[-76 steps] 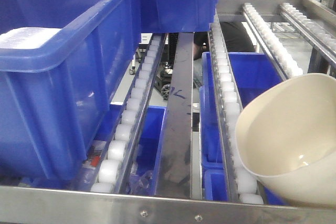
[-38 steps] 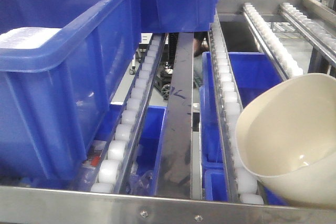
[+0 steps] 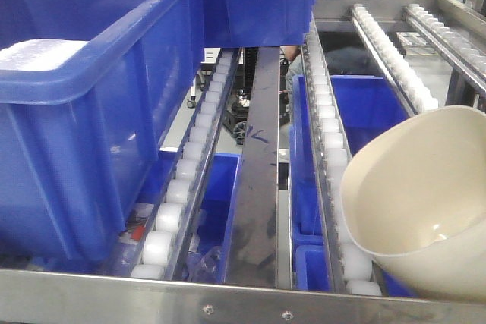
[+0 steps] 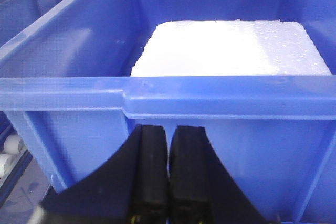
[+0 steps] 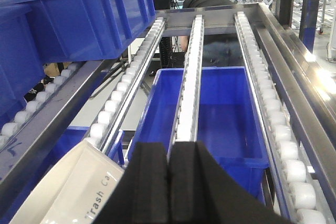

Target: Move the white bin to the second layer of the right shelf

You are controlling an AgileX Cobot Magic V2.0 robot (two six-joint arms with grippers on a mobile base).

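1. With its black pads pressed flat together and nothing between them, the right gripper [image 5: 169, 182] sits low at the front of the roller lanes — it has no hold on anything.
2. Just beside it, down to its left in the wrist view, the bin [image 5: 73, 190] shows a cream rim with "Trash Ca…" printed on it; touching or only close, I can't tell.
3. Over on the other side, the left gripper [image 4: 168, 177] is likewise closed up and empty, parked right in front of the wall of a blue crate [image 4: 210, 129] that holds a white foam block [image 4: 231, 48].
4. From the front view the bin [image 3: 418, 202] is tipped on its side, mouth turned up toward the camera and to the left, leaning at the near right end of the shelf [image 3: 334, 157] — its wall against the roller rail there.
5. My read on progress: the bin has reached the right-hand lanes but isn't properly placed — it's tilted, not upright, and sits at the very front edge instead of resting across the rails.
6. What looks left: get it level on the rollers, and probably nudge it further in, with the lane ahead open above a lower crate [image 5: 220, 108].
7. Risk as I see it — a glossy tub on rollers, tipped like that, could roll or slip off the front.
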